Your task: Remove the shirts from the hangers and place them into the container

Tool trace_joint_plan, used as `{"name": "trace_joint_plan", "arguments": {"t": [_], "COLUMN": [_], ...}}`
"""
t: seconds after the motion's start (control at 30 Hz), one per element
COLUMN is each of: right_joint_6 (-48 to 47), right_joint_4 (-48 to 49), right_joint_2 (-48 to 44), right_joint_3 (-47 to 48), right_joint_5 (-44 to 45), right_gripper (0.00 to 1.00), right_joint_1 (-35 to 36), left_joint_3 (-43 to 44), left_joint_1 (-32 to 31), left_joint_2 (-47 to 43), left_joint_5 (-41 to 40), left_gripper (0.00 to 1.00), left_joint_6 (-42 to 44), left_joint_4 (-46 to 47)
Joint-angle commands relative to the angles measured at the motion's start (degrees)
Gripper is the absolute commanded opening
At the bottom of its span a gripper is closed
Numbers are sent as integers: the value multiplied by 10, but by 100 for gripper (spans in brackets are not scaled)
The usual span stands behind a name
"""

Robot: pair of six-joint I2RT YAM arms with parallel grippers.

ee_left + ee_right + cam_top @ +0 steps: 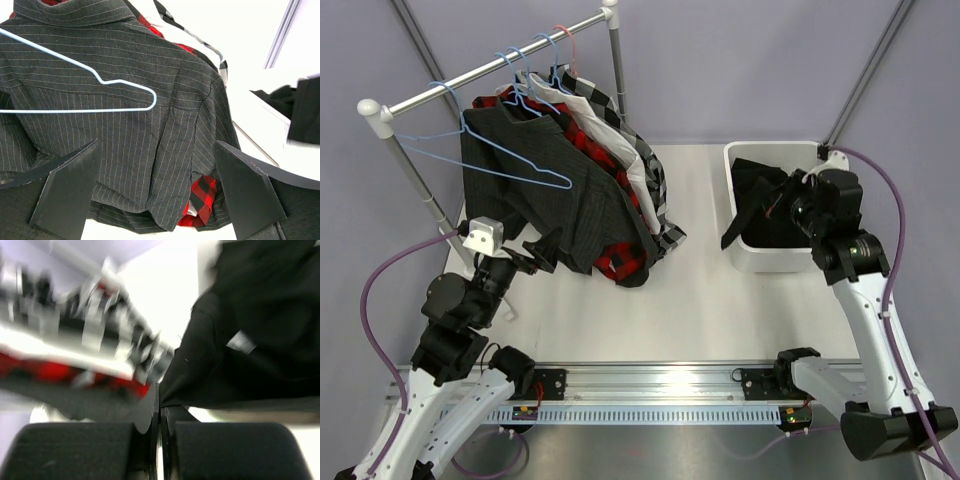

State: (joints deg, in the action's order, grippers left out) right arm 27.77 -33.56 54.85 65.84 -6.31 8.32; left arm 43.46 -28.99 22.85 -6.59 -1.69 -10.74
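The black shirt point(760, 195) lies in the white container point(745, 262), with part of it spilling over the left wall. Over the container, the right gripper point(160, 410) has its jaws pressed together right at that shirt's edge; I can't tell whether any cloth is caught. Well left of the container, the left gripper point(156, 145) gapes wide before the hanging charcoal pinstriped shirt point(175, 115).

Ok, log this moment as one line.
left tool open, facing hung pinstriped shirt | right tool shut, at black shirt | black shirt in container, draped over rim
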Motion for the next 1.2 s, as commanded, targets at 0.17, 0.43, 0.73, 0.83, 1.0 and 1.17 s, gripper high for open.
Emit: {"name": "trace_joint_plan", "arguments": {"t": [0.17,0.43,0.73,0.83,1.0,1.17], "right_joint_6": [-39,-48,-72,-78,-83,-118], "right_joint_4": [20,25,-65,-91,-78,-66], "right_joint_2": [172,347,536,568,487,350], "right_joint_3": [168,180,200,217,211,228], "right_joint_5": [244,265,202,205,212,233], "right_gripper": [0,0,6,10,31,60], "right_joint_1": [-35,-118,-122,-122,-122,-99], "left_joint_3": [-7,-7,-7,-7,-7,-5], "left_joint_1": [3,3,3,3,3,3], "left_joint_2": [-3,-10,-6,-5,-4,-1], "left_joint_5": [-12,-19,-18,-18,-16,-13], "left_gripper": [99,99,99,99,99,99], "left_joint_6": [10,13,13,13,12,10], "left_joint_4": [27,26,26,26,25,23]}}
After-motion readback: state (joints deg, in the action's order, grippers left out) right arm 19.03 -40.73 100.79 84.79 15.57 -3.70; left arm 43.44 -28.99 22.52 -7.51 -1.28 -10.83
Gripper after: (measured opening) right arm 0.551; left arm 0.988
